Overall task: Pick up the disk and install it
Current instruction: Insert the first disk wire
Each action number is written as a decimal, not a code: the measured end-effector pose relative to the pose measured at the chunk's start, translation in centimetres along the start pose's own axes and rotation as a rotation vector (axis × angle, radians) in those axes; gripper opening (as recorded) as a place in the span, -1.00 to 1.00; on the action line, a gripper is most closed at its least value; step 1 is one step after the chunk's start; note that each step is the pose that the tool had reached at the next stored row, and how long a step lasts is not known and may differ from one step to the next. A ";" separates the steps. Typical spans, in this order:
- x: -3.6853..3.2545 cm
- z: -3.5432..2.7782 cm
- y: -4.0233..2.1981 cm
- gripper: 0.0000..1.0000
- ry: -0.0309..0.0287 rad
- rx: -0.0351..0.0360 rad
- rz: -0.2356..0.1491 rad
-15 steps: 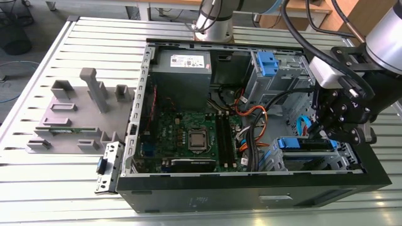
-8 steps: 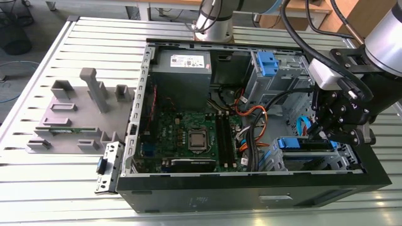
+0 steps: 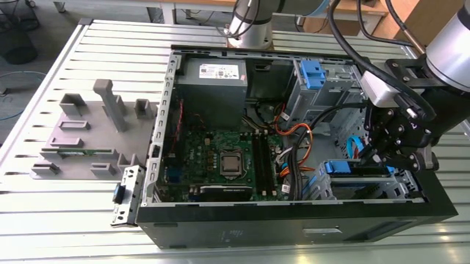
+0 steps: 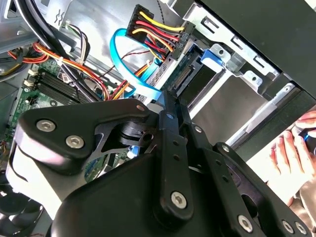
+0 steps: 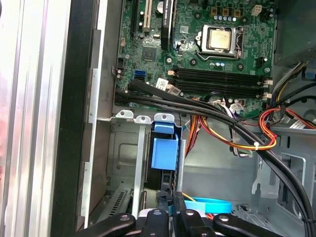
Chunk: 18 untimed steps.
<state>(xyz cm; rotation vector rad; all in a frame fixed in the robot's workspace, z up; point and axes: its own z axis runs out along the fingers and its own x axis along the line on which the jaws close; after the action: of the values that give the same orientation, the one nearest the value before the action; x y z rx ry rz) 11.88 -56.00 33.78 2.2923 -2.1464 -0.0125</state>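
Note:
The disk stands on edge in the drive cage at the case's front corner, on the exterior view's right; its blue carrier frame faces up. My black gripper reaches down onto it from the right, fingers shut together at its end, not gripping it. In the first wrist view the blue carrier sits between the cage's metal rails, with my gripper shut, empty, at the end of the dark drive body just behind it. In the second wrist view one finger runs up to the disk's connector edge.
The open computer case lies on a slatted metal table. Inside are the motherboard, a grey power-supply box, orange and black cables and a blue data cable close to the cage. A grey fixture stands left. A person's hand is outside the case.

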 end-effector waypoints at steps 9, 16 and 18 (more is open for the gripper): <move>0.01 0.76 0.00 -0.65 -0.0004 0.0000 0.000; 0.01 0.89 -0.01 -0.36 0.0000 0.0000 0.000; 0.01 0.93 -0.01 -0.36 0.0001 0.0000 0.000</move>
<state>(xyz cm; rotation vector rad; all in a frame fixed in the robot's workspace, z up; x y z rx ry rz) 11.88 -56.00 32.85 2.2923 -2.1464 -0.0125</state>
